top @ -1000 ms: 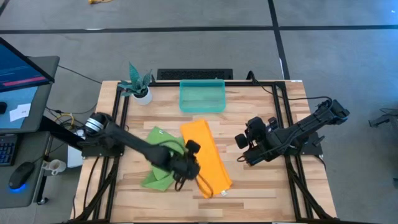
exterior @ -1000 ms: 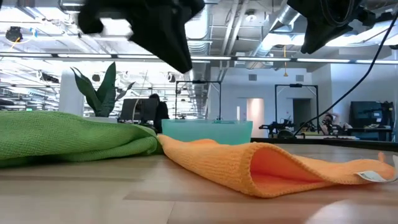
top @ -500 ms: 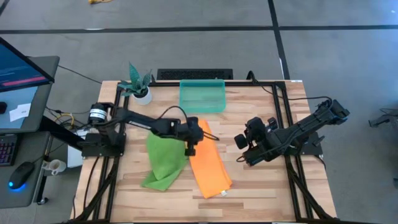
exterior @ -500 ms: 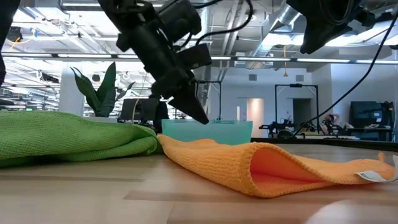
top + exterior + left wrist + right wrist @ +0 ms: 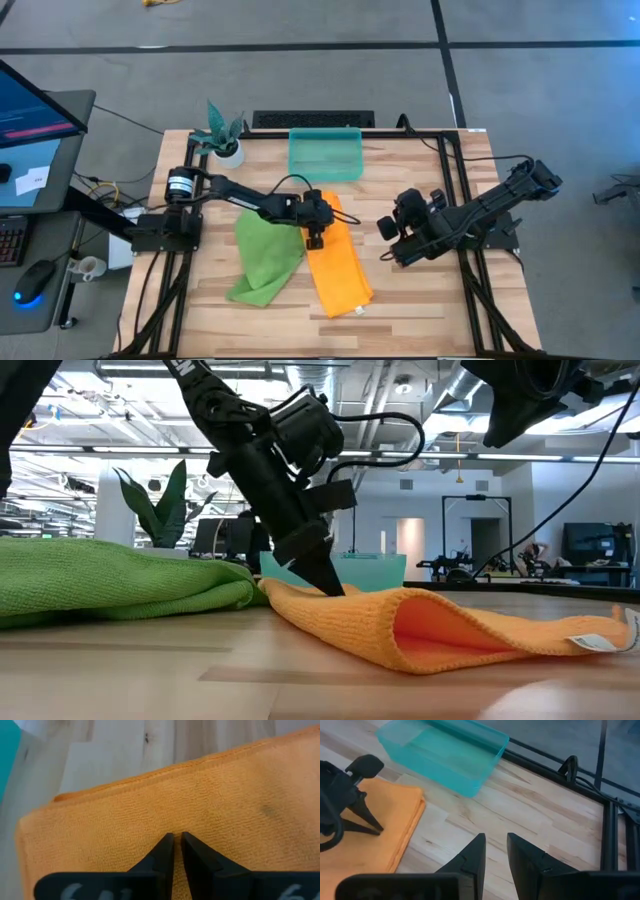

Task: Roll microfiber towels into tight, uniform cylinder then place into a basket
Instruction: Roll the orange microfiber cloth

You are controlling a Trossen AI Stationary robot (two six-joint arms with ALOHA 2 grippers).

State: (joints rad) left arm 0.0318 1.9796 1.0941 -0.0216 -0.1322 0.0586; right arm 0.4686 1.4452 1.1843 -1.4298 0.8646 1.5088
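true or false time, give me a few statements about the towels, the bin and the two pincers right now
1. The left pincer is down on the orange towel. True.
2. The green towel lies inside the teal bin. False: it lies on the table, and the bin holds no towel.
3. The right pincer holds the green towel. False: it hangs above bare table, holding nothing.
4. The orange towel is rolled into a cylinder. False: it lies loosely folded.
5. A small potted plant stands beside the bin. True.

In the low view the left arm's fingers (image 5: 318,572) hid part of the basket (image 5: 375,568), and the green towel (image 5: 100,575) ran off the picture's edge. In the left wrist view the orange towel (image 5: 225,810) was cut off on two sides.
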